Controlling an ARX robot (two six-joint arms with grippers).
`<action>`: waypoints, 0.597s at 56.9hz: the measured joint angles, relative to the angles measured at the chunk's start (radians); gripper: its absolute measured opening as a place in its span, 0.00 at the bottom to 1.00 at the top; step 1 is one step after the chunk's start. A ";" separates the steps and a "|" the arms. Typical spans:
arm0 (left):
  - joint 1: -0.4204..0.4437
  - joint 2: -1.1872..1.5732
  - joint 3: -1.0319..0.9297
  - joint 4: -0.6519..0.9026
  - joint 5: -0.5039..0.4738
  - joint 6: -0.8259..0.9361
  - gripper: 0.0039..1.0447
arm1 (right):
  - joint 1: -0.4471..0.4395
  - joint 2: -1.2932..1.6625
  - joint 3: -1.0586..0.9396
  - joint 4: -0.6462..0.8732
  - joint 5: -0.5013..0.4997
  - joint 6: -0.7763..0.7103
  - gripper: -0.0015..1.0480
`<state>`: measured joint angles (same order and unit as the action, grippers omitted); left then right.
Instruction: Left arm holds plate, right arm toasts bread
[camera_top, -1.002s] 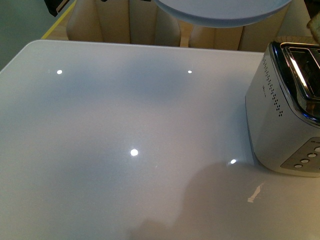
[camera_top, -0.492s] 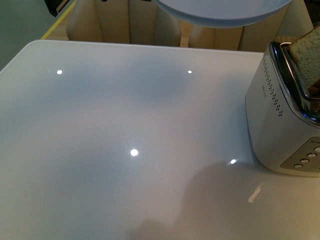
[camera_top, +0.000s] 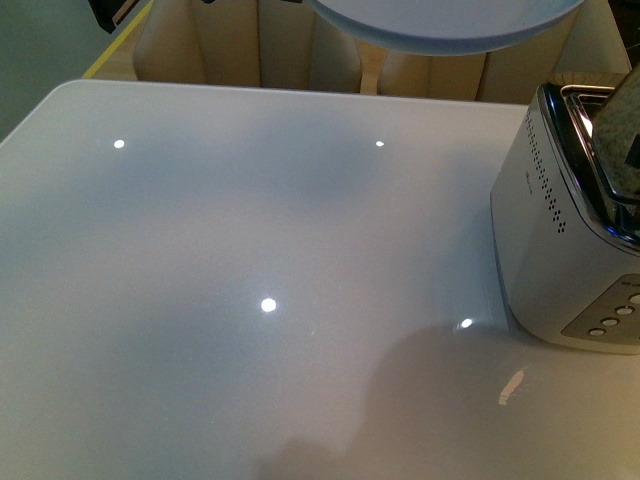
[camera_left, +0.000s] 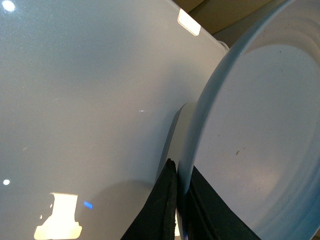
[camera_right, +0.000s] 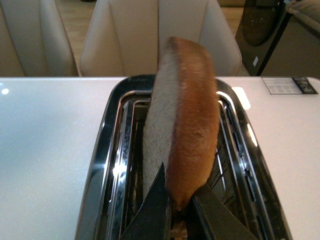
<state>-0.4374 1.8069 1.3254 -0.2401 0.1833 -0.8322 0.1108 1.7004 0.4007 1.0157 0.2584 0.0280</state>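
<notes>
The pale grey-blue plate (camera_top: 445, 25) hangs in the air above the far edge of the table, seen from above in the front view. In the left wrist view my left gripper (camera_left: 181, 200) is shut on the plate (camera_left: 260, 140), one black finger on each side of its rim. My right gripper (camera_right: 181, 210) is shut on the bread (camera_right: 182, 135), pinching its brown crust. The slice stands on edge over the slots of the toaster (camera_right: 107, 150). In the front view the bread (camera_top: 622, 125) shows blurred above the toaster (camera_top: 560, 240) at the right edge.
The white glossy table (camera_top: 250, 300) fills the front view, with the toaster at its right side. Beige chairs (camera_top: 230, 45) stand behind the far edge. A dark cabinet (camera_right: 265, 35) is beyond the table in the right wrist view.
The bread came into the front view over the toaster and now sits lower and further right, over the slots. The plate has not moved.
</notes>
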 joint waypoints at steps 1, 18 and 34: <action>0.000 0.000 0.000 0.000 0.000 0.000 0.03 | 0.002 0.007 0.000 0.003 0.000 0.000 0.03; 0.000 0.000 0.000 0.000 0.000 0.000 0.03 | 0.021 0.042 0.000 0.019 0.003 0.000 0.16; 0.000 0.000 0.000 0.000 0.000 0.000 0.03 | -0.002 -0.037 -0.041 0.044 0.059 0.004 0.68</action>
<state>-0.4374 1.8069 1.3254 -0.2401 0.1837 -0.8322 0.1085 1.6630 0.3599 1.0599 0.3176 0.0319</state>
